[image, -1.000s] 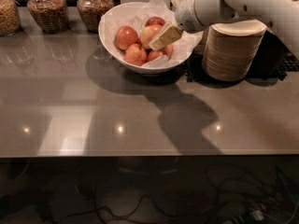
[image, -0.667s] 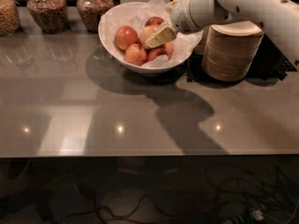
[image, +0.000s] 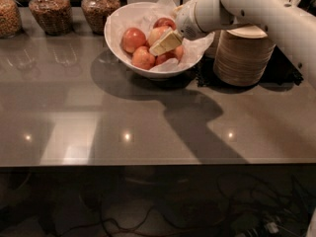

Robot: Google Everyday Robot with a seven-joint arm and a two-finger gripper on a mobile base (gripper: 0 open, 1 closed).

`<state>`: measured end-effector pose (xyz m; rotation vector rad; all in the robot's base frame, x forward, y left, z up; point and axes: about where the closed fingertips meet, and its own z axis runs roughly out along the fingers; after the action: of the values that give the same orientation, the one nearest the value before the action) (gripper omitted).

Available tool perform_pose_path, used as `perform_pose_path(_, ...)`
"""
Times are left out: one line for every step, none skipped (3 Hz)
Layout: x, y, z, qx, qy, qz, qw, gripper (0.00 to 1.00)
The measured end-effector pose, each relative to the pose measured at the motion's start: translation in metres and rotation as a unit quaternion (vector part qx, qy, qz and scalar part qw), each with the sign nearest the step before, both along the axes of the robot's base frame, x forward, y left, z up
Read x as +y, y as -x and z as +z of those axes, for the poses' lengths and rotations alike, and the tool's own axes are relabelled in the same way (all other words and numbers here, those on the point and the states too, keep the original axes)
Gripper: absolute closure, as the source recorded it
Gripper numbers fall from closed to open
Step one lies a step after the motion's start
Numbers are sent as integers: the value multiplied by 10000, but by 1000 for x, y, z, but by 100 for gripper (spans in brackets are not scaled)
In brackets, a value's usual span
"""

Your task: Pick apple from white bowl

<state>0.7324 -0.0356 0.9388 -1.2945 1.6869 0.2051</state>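
Note:
The white bowl [image: 118,23], lined with crinkled white paper, stands at the back of the grey counter and holds several apples. The palest, yellowish apple [image: 156,33] lies in the middle of the pile, with redder apples to its left [image: 132,39], in front [image: 143,59] and behind [image: 165,22]. My gripper [image: 160,47] reaches in from the right on the white arm [image: 247,6]. It sits low inside the bowl, right over the front of the pale apple and partly covering it.
A stack of beige disposable bowls [image: 243,56] stands just right of the white bowl, under my arm. Glass jars of grains [image: 49,11] [image: 98,6] line the back left. The counter's front edge [image: 148,163] runs across the lower part of the view.
My gripper has moved a little left and down, deeper into the bowl onto the pale apple. The apples and bowl have not moved.

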Motion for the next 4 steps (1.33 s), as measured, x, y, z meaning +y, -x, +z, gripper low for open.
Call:
perform_pose_path(3,-3,-7,83,-40,12,10000,23)
perform_pose_path(5,-6,-13,153,-76,9,9999,24)
perform_pose_path(6,-8,-20,244,-121,-21,9996,31)
perform_pose_path(6,-8,-22,286,-142,-36,9995,50)
